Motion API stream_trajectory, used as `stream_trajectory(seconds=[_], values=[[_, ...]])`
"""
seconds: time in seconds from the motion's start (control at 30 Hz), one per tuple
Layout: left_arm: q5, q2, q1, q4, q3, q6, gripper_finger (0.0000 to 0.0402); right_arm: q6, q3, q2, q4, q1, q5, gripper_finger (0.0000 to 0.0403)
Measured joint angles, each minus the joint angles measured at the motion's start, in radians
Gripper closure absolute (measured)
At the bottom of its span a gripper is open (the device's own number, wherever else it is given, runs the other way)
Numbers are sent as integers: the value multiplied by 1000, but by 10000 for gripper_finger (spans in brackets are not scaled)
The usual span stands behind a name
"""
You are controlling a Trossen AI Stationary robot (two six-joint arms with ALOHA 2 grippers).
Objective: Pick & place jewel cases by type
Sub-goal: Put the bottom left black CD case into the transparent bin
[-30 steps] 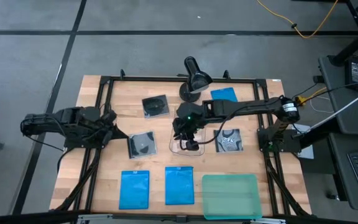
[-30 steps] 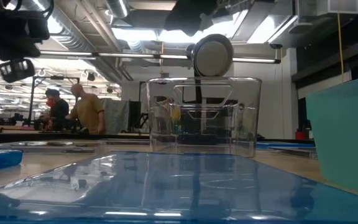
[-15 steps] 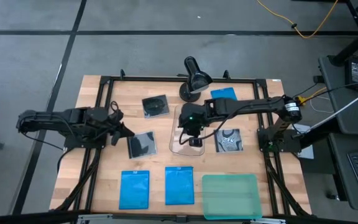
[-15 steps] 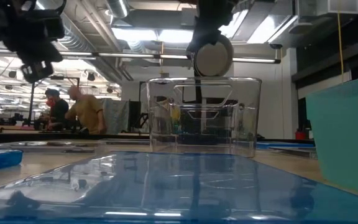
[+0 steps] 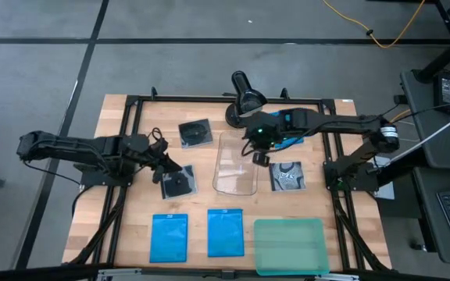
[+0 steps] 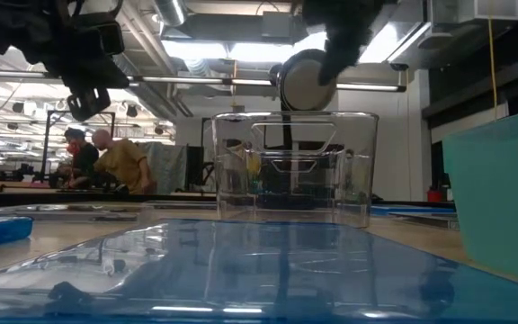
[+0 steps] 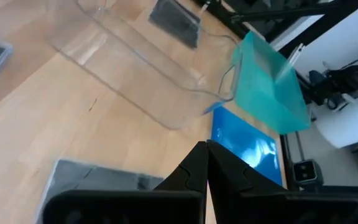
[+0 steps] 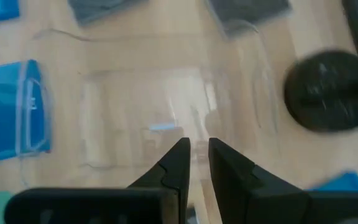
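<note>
The left gripper (image 5: pixel 165 169) sits at the end of an arm stretched nearly straight across the table's left side, its fingers (image 7: pixel 194 167) pressed together with nothing between them. Directly beneath and just ahead of its tip lies a black-and-clear disc case (image 5: pixel 180 181); the tip is held well above it. Farther ahead of that gripper stands the clear plastic tub (image 5: pixel 235 161), and beyond the tub's far corner the translucent teal tray (image 5: pixel 288 246). Back and to the far side of this gripper lies a second disc case (image 5: pixel 195 132).

The right gripper (image 5: pixel 259 156) hangs from an arm reaching in from the right edge along the table's far part, elbow out, wrist bent downward. Its fingers (image 8: pixel 176 160) stand a narrow slit apart and hold nothing. It hovers over the tub's far right corner, with the tub's floor showing just beyond the fingertips in the wrist view. Just beside it, toward the right edge, lies a third disc case (image 5: pixel 288 176). Under the forearm behind it, a blue jewel case (image 5: pixel 281 119) is partly hidden. A black round-based stand (image 5: pixel 244 100) is close by at the far edge.

Well away from both grippers, along the near edge, two blue cases lie flat side by side: one (image 5: pixel 169 237) and another (image 5: pixel 225 232), the latter next to the teal tray.
</note>
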Motion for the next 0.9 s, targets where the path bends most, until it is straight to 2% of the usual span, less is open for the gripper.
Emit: stream_trajectory(seconds=[0.27, 0.5, 0.73, 0.9], values=[[-2, 93, 32, 32, 75, 56, 401, 88, -211, -179, 25, -53, -1, 338], [49, 239, 105, 35, 227, 185, 401, 104, -294, -295, 27, -55, -3, 338], [56, 319, 205, 26, 305, 204, 401, 31, -296, -302, 162, -54, -4, 338], [53, 301, 273, -29, 307, 158, 401, -89, -249, -210, 322, -102, -70, 338]])
